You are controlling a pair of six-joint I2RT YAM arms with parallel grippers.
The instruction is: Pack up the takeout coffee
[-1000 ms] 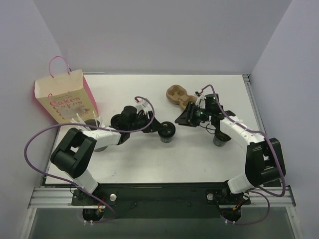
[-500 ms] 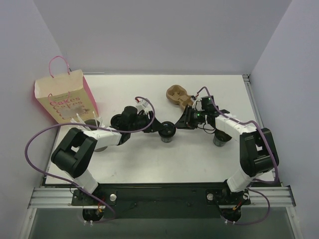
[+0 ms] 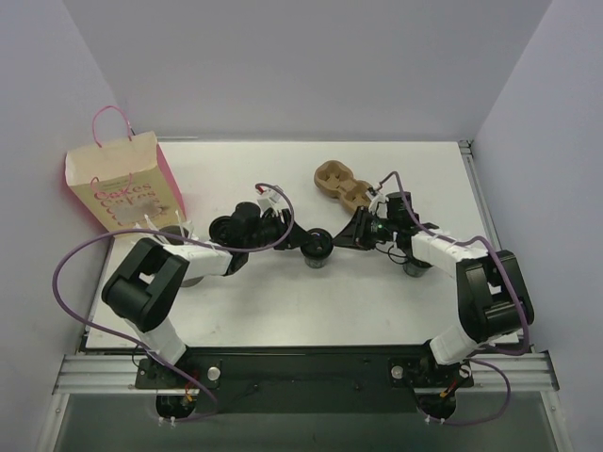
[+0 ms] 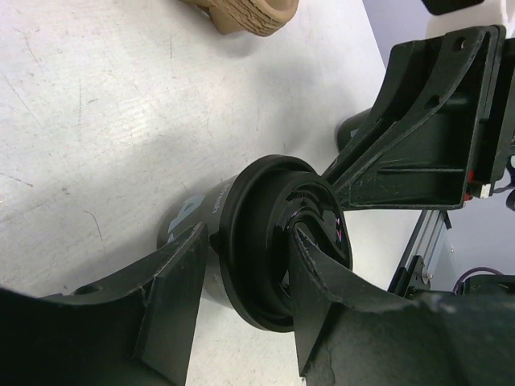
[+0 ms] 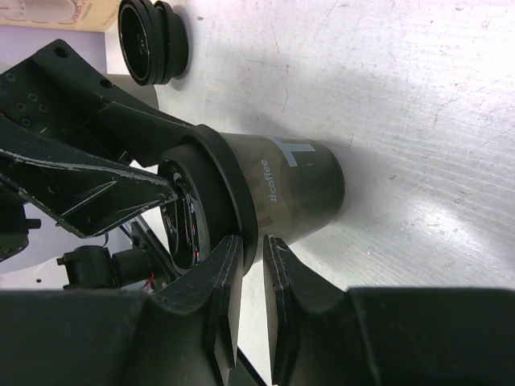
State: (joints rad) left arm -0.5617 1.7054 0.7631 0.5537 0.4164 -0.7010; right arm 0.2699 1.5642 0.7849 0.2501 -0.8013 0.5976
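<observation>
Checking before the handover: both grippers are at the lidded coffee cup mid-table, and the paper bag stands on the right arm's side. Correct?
Not quite: the paper bag stands on the left arm's side, as the top view shows. The left gripper and the right gripper are both at the coffee cup, mid-table.

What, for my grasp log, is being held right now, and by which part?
The small greyish paper cup with a black plastic lid: the left gripper clasps it across the lid, and the right gripper pinches the lid's rim.
</observation>
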